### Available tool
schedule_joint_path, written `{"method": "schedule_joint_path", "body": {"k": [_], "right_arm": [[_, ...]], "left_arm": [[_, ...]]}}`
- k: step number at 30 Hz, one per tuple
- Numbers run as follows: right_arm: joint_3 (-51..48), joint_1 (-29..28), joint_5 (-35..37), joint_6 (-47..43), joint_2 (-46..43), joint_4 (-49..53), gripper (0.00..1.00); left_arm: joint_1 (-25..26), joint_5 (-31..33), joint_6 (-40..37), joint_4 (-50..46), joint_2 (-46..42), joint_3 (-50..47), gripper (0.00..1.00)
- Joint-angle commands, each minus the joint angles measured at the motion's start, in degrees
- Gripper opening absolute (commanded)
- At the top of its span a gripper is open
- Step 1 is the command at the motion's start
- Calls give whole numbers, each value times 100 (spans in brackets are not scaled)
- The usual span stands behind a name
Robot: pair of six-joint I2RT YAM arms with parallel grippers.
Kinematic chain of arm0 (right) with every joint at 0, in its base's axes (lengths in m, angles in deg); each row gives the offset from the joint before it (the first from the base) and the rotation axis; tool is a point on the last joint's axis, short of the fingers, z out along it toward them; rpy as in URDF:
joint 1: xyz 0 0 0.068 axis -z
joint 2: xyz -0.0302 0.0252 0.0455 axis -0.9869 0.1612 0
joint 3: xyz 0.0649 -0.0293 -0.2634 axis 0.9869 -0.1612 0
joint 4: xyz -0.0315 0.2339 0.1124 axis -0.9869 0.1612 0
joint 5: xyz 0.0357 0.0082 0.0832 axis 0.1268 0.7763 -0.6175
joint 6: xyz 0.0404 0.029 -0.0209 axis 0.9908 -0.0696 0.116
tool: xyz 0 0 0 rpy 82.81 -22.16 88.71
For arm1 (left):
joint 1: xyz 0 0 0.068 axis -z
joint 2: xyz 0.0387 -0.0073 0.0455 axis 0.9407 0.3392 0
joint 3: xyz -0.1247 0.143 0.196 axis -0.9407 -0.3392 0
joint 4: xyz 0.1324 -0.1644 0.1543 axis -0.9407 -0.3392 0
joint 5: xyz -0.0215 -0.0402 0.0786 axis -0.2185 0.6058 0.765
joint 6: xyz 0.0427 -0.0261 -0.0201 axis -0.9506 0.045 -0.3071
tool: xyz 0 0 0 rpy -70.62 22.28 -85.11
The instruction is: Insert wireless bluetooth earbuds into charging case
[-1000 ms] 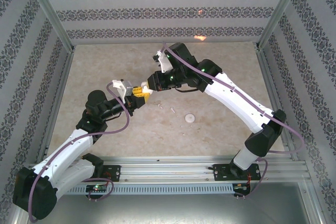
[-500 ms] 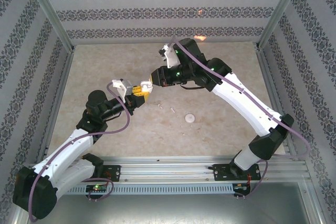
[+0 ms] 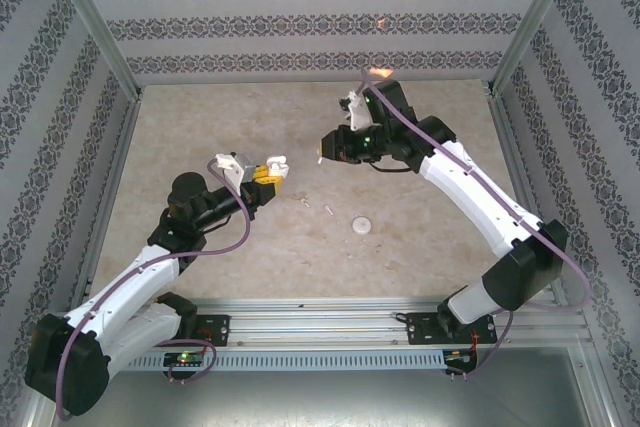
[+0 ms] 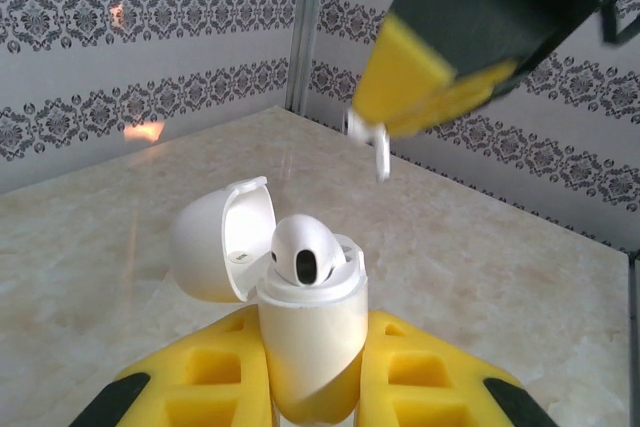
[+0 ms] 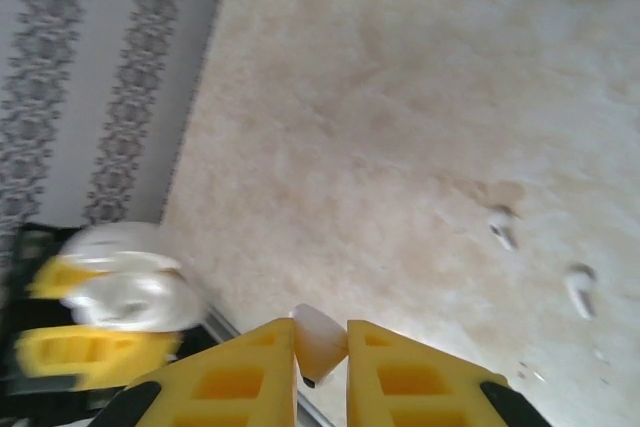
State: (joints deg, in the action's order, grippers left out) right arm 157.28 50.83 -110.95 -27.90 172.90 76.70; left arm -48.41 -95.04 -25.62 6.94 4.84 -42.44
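Observation:
The charging case stands upright between the yellow fingers of my left gripper, which is shut on it. Its lid is swung open to the left, and one earbud sits in it, head up. From above, the left gripper holds the case over the table's middle. My right gripper hangs a short way right of it, shut on another earbud. That earbud dangles above the case in the left wrist view. Two loose earbuds lie on the table.
A small round white piece lies on the marble-patterned table, right of the loose earbuds. Patterned walls and metal frame posts close in the table on three sides. Open tabletop lies behind and in front of the grippers.
My right arm has drawn back to the right and away from the left gripper, keeping its earbud. The left arm and the case have stayed put.

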Motion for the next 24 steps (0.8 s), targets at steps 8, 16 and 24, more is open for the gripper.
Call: {"method": "schedule_joint_path", "body": {"k": [8,16,24], "right_arm": [[-1501,558,-496,-38,1317,-1353,14],[-1512,767,-188,-467,2495,-1346,12],[-1260,662,456,-836,2377,-497,32]], "left_arm": [[57,156,-244,-241,-139,-80,0],[57,305,-300,-460,-368,-181,0],[59,331,-291,-423,-384,-270,0]]}}
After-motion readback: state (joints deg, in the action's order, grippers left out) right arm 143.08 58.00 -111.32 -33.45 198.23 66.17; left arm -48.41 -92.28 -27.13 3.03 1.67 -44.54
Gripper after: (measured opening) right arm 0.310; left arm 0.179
